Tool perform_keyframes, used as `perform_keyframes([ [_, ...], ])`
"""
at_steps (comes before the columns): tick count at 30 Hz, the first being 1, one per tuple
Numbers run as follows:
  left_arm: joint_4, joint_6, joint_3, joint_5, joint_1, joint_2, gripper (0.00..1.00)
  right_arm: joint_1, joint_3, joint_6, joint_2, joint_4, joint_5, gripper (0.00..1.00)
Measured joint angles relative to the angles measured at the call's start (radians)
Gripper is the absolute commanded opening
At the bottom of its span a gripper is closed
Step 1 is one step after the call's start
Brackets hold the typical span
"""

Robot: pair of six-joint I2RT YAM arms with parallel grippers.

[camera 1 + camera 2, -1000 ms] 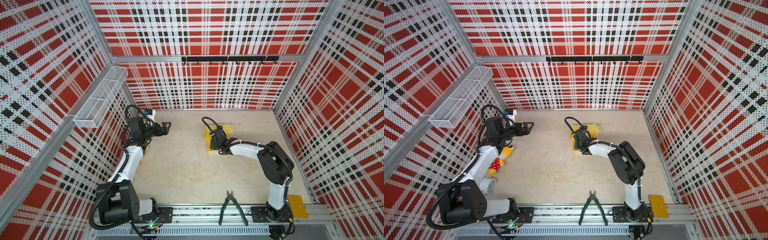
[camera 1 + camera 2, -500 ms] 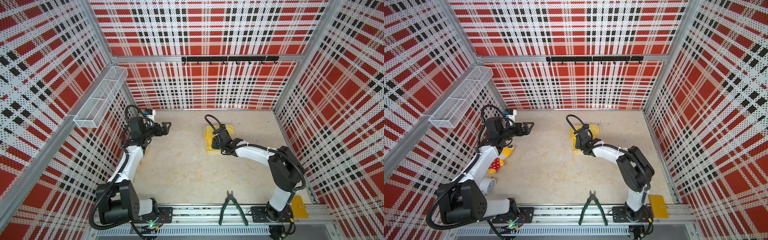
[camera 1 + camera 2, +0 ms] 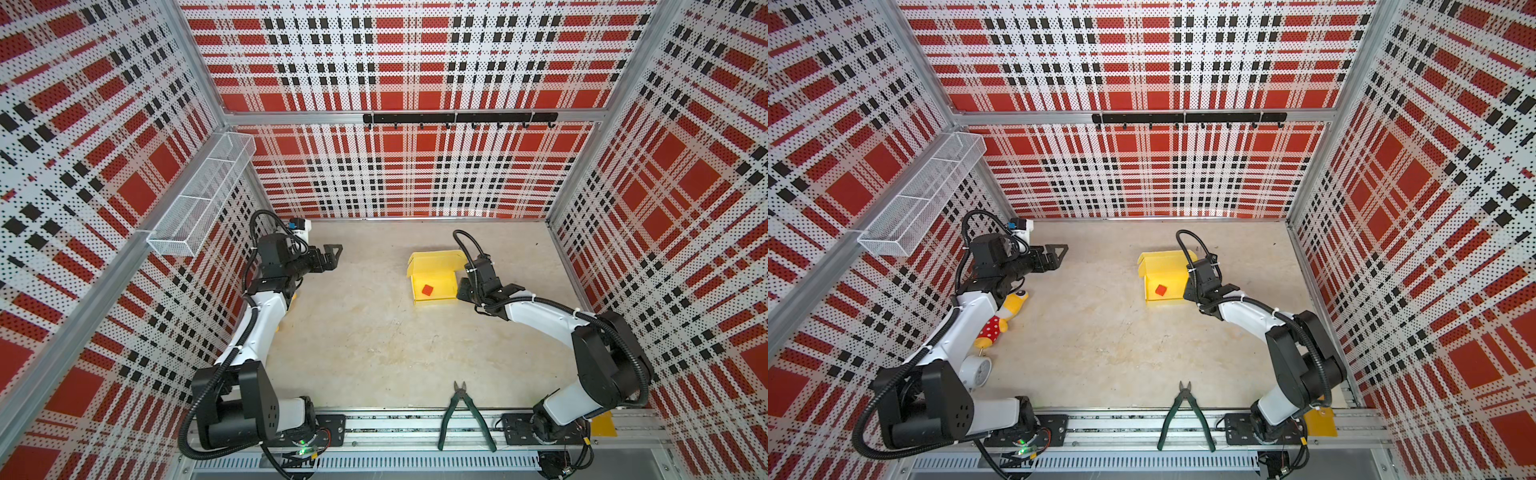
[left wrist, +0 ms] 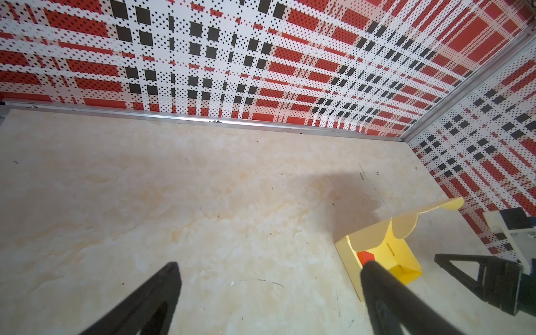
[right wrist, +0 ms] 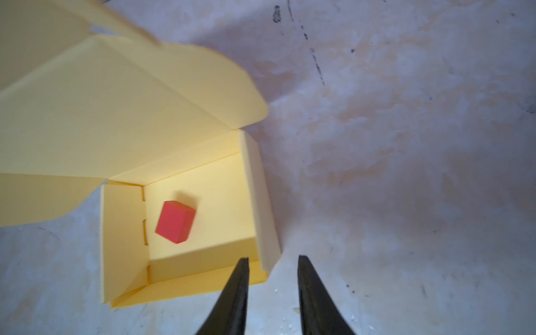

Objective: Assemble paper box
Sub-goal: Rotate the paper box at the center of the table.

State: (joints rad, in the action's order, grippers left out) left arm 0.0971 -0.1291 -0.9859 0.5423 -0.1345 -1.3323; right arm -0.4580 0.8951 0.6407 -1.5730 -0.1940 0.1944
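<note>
The paper box (image 3: 434, 277) (image 3: 1165, 274) is pale yellow and stands folded up right of the floor's middle. Its lid (image 5: 116, 95) is raised at the far side. A small red cube (image 3: 427, 289) (image 5: 175, 222) lies inside it. My right gripper (image 3: 460, 289) (image 5: 272, 261) hangs just outside the box's right wall, near a front corner. It is narrowly open and there is only bare floor between its fingers. My left gripper (image 3: 332, 257) (image 4: 271, 268) is wide open and empty over the floor far to the left. The box (image 4: 346, 255) also shows in the left wrist view.
Green pliers (image 3: 463, 409) lie at the front edge by the rail. A yellow plush toy with a red spotted part (image 3: 1000, 320) and a white round clock (image 3: 976, 370) lie under the left arm. A wire basket (image 3: 199, 199) hangs on the left wall. A yellow-orange tag (image 3: 1320, 422) sits front right.
My right arm has drawn back from over the box to its right side, and its jaws have narrowed. The box's inside and the red cube now show. The left arm has not moved.
</note>
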Motion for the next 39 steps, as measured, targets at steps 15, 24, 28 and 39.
perform_keyframes([
  [15,0.0,0.0,0.0,0.0,0.0,0.0,0.99,0.111,-0.016,0.033,-0.212,0.23,-0.311,0.0],
  [24,0.0,0.005,0.002,0.0,0.007,0.0,0.97,0.067,-0.044,0.093,-0.225,0.324,-0.389,0.0],
  [28,0.0,0.025,0.0,0.015,0.037,-0.005,0.95,0.042,-0.067,0.117,-0.225,0.366,-0.407,0.0],
  [39,0.012,0.223,-0.168,0.116,0.27,-0.17,0.9,0.045,-0.114,0.055,0.0,0.265,-0.343,0.08],
])
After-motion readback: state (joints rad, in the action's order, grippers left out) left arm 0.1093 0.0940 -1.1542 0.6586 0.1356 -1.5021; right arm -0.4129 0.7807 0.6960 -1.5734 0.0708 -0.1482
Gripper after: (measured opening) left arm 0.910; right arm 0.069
